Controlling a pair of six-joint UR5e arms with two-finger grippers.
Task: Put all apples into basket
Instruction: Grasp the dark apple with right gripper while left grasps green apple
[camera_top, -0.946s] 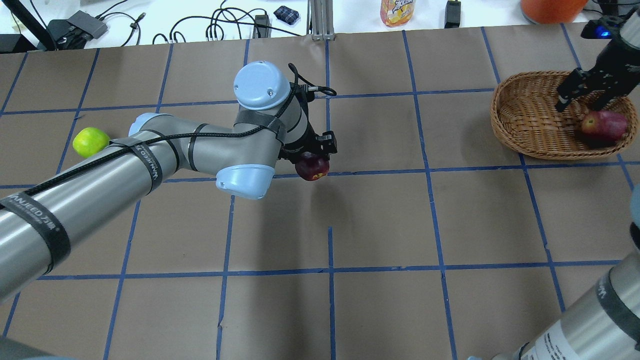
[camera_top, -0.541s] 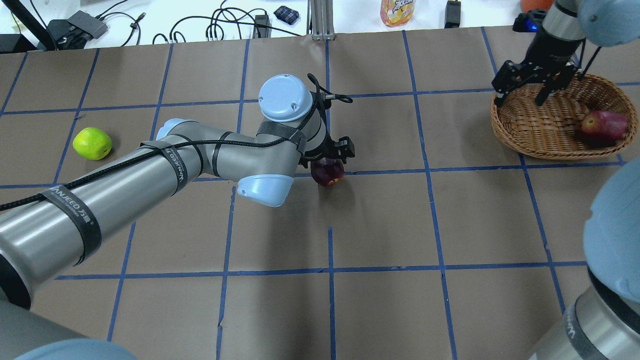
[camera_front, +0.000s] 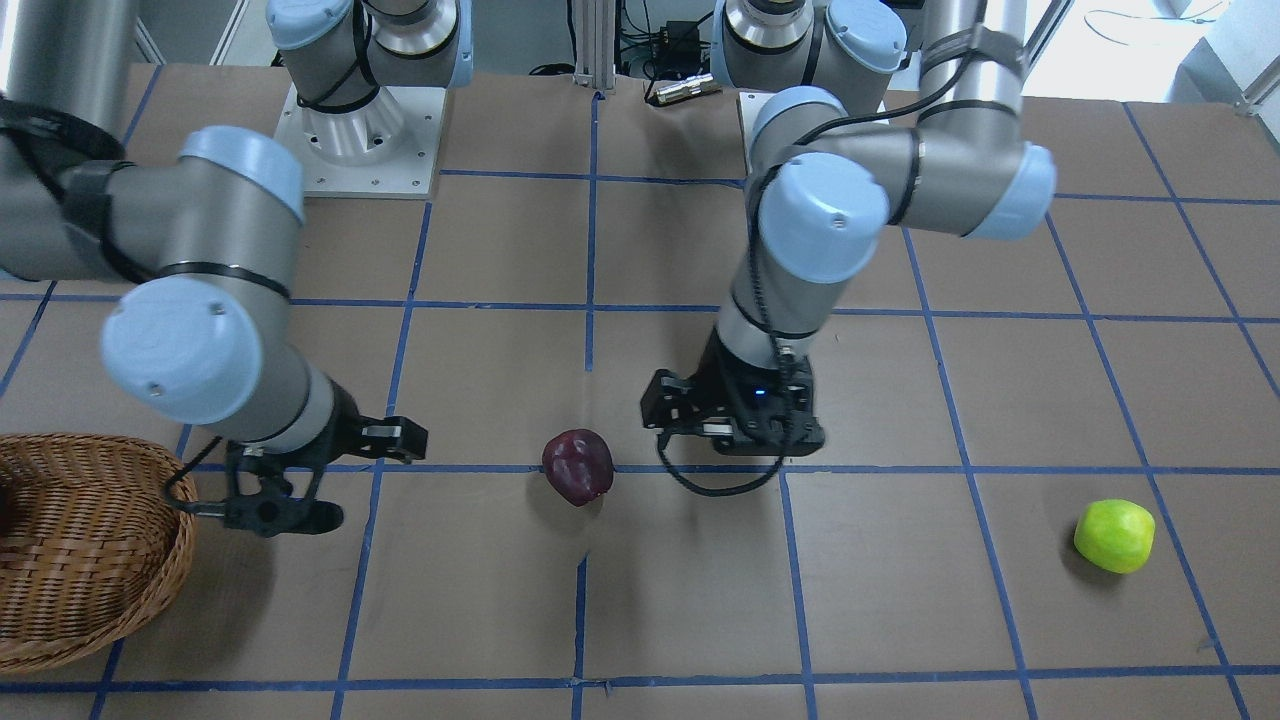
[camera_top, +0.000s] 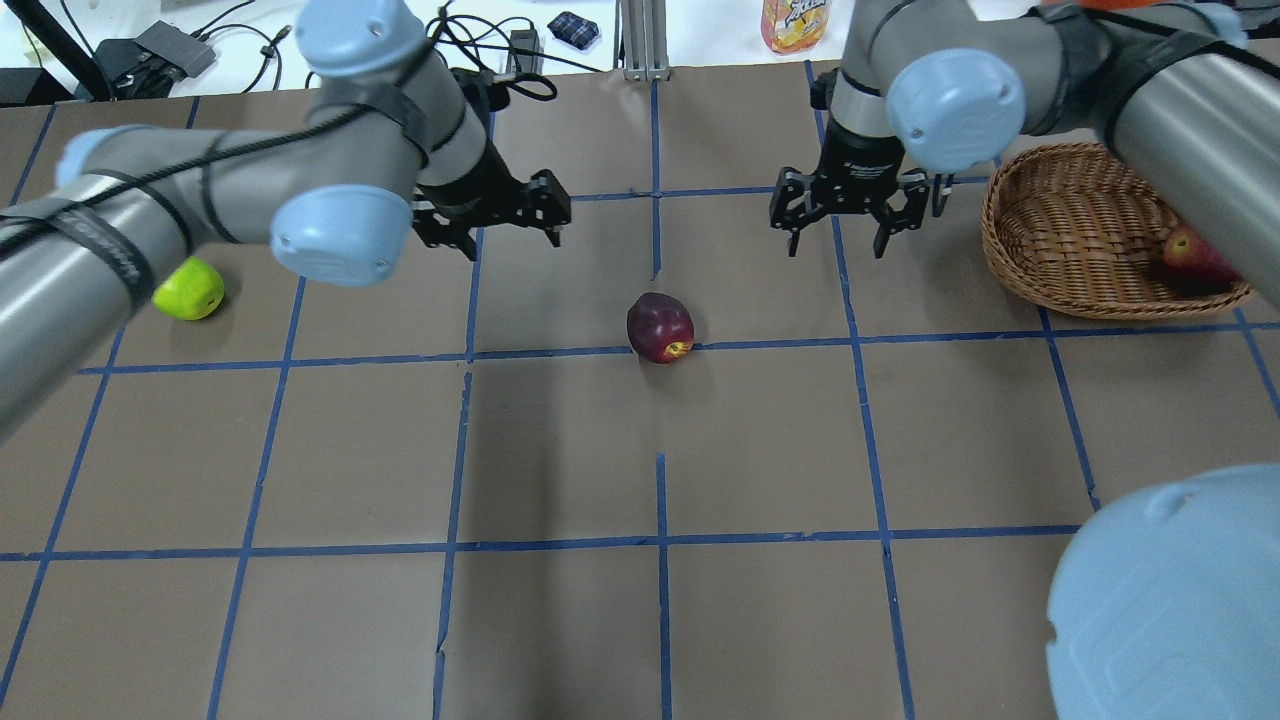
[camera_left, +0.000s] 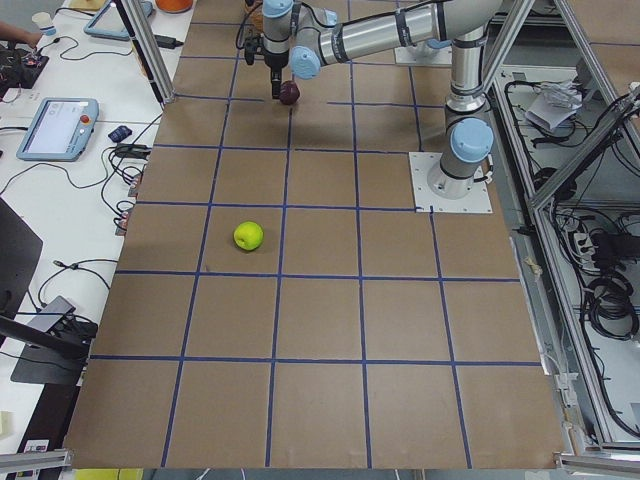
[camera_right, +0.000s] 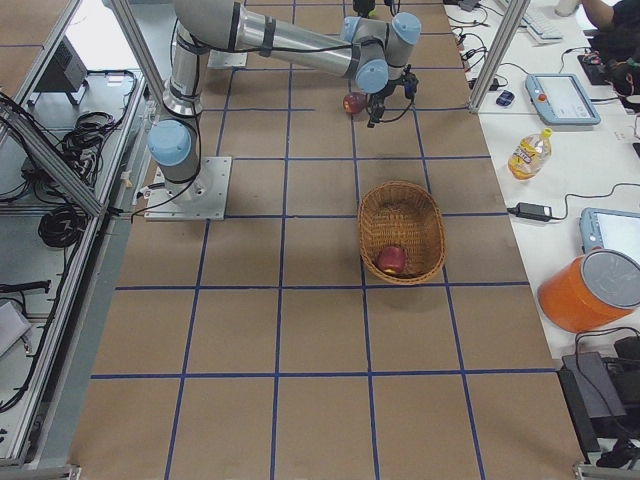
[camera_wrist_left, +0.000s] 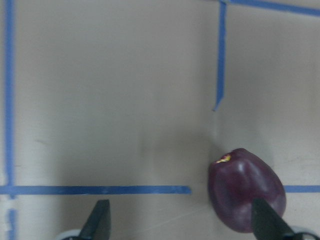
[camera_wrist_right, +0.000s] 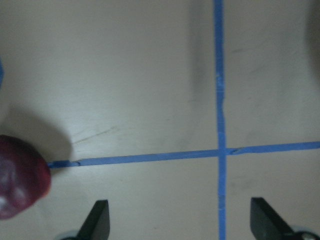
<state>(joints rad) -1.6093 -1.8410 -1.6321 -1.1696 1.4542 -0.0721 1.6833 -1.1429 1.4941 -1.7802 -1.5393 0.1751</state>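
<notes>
Across the table from the robot, you are seeing the dark maroon-purple apple (camera_front: 577, 466) lying free on the brown paper-covered table (camera_front: 900, 620). The left gripper (camera_front: 735, 430) is hovering just right of it in this view. The right gripper (camera_front: 370, 478) is hanging to its left, near the oval light-brown wicker basket (camera_front: 100, 560). Both claws are spread and empty. The bright lime-green apple (camera_front: 1114, 536) is sitting alone at the far right.

From overhead, both claws are standing open beyond the maroon apple, one on each side, neither touching it. It is resting about midway along the table, which I judge a relay spot, since the basket is sitting at the right arm's end. The red apple with a yellowish patch (camera_top: 1195, 258) is already lying in the basket.

From the left end, the green apple is sitting nearer the camera, untouched. From the right end, the red apple is resting at the basket's near end.

Through the left wrist camera, the maroon apple is lying beside one spread fingertip, not between them. Through the right wrist camera, it is peeking in at the left edge, outside the open fingers, so you are needing a sideways shift before closing.
</notes>
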